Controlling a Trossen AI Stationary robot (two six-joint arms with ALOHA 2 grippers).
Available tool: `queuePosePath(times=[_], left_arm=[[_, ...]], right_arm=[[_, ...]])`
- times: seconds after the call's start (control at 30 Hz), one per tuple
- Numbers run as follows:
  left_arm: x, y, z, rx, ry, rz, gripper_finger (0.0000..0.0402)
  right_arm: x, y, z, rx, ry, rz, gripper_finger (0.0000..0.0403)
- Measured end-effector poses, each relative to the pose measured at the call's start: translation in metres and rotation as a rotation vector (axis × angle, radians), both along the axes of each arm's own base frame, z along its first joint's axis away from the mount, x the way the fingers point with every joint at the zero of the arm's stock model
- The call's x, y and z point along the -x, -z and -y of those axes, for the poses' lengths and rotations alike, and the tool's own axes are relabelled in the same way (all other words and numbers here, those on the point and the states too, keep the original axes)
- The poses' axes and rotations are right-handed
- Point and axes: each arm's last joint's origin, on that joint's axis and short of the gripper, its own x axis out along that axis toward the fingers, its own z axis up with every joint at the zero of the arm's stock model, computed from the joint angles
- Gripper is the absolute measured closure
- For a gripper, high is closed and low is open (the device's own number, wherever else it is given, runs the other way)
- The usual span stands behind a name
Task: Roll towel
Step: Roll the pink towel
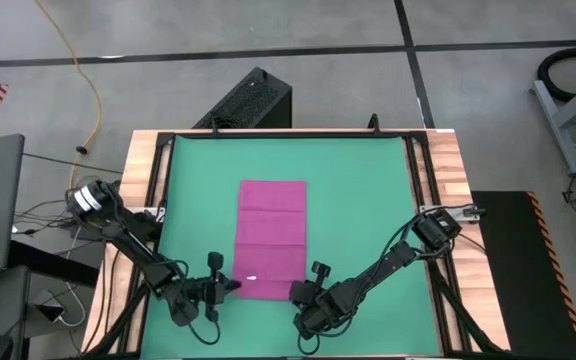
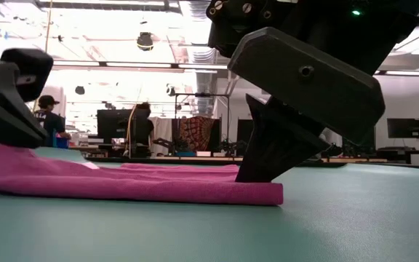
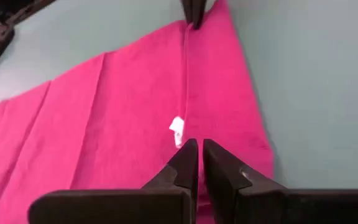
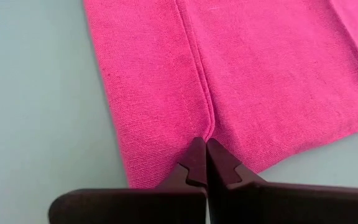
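The magenta-pink towel (image 1: 271,230) lies flat on the green mat (image 1: 368,200), its long side running from far to near. A narrow strip at its near end is folded over onto the rest, and the strip's edge shows as a line (image 4: 191,56). A white tag (image 3: 176,130) sits beside that line. My left gripper (image 1: 230,285) is shut at the left end of the folded strip. My right gripper (image 1: 296,292) is shut at its right end. In the low view the folded near end (image 2: 158,188) lies thick on the mat. My left gripper's fingertips (image 3: 190,155) close on the edge of the folded strip (image 3: 185,118), near the towel's left side and the white tag, coming slanting down from the left side. The towel lies on the mat. How many layers are held does not show. My right gripper pinches the folded strip's edge (image 4: 207,127) between its two fingertips, near the towel's right side. The cloth puckers in toward the tips. The fingers slant down from the right side. The towel rests on the mat, slack.
The mat is bare to the left and right of the towel and beyond its far end. Wooden table borders (image 1: 443,170) and a dark frame run around the mat. A black box (image 1: 253,100) stands on the floor beyond the far edge. People (image 2: 140,127) show far behind.
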Motion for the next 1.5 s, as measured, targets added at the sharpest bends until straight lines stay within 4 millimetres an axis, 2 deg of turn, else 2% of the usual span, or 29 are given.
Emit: queuePosePath(times=[0.4, 0.8, 0.9, 1.13, 1.3, 1.4, 1.5], left_arm=[[0.004, 0.008, -0.002, 0.087, -0.013, -0.086, 0.0401], [0.003, 0.012, -0.008, 0.097, -0.064, -0.120, 0.0401], [0.003, 0.012, -0.008, 0.096, -0.066, -0.121, 0.0401], [0.002, 0.012, -0.010, 0.085, -0.072, -0.131, 0.0401], [0.002, 0.013, -0.010, 0.084, -0.073, -0.132, 0.0401], [0.002, 0.012, -0.010, 0.084, -0.074, -0.132, 0.0401], [0.002, 0.012, -0.010, 0.085, -0.074, -0.132, 0.0401]], right_arm=[[0.000, 0.000, 0.000, -0.001, 0.000, 0.003, 0.0393], [0.002, -0.001, -0.002, 0.113, 0.004, 0.046, 0.0337], [0.005, -0.007, -0.004, 0.155, -0.013, 0.064, 0.0328], [0.015, -0.037, -0.012, 0.241, -0.082, 0.126, 0.0299], [0.021, -0.047, -0.029, 0.307, -0.278, 0.120, 0.0276], [0.024, -0.043, -0.039, 0.347, -0.368, 0.154, 0.0274], [0.026, -0.027, -0.037, 0.333, -0.369, 0.220, 0.0279]])
